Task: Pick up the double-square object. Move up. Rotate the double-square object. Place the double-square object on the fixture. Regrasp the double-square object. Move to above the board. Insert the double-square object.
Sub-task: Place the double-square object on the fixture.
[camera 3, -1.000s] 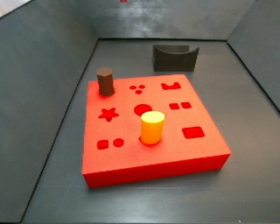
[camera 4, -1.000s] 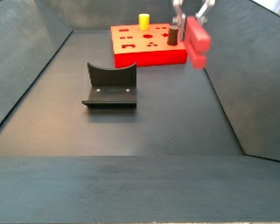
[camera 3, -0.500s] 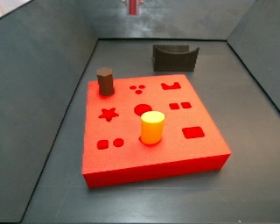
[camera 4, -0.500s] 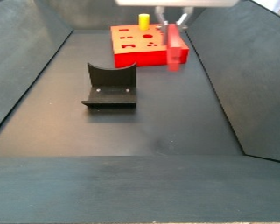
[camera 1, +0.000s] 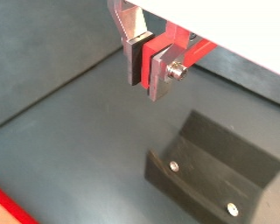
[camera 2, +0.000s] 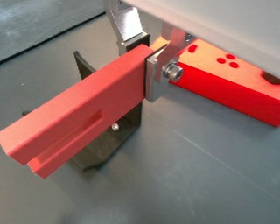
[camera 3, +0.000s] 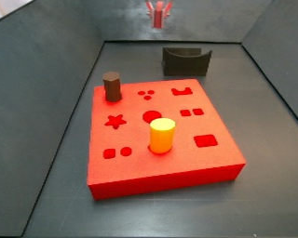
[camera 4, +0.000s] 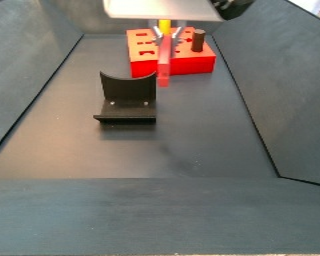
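Observation:
My gripper [camera 4: 163,24] hangs high in the air, shut on the double-square object [camera 4: 163,62], a thin red flat piece that sticks out sideways from the fingers. In a wrist view the double-square object [camera 2: 73,122] sticks out long from between the silver fingers [camera 2: 157,74]; in both wrist views the gripper [camera 1: 149,74] clamps it at one end. The dark fixture [camera 4: 125,98] stands on the floor below and slightly to the side of the piece, also seen as the fixture [camera 1: 219,171]. The red board [camera 3: 177,172] with its shaped cutouts lies apart from the fixture [camera 3: 186,61].
A yellow cylinder [camera 3: 162,135] and a brown cylinder [camera 3: 113,86] stand upright in the board. Dark sloping walls [camera 4: 276,90] enclose the grey floor [camera 4: 163,160] on both sides. The board [camera 4: 190,66] sits at the far end behind the fixture.
The gripper has carried the double-square object sideways from the right wall to a spot over the fixture, and the piece now shows edge-on in a side view.

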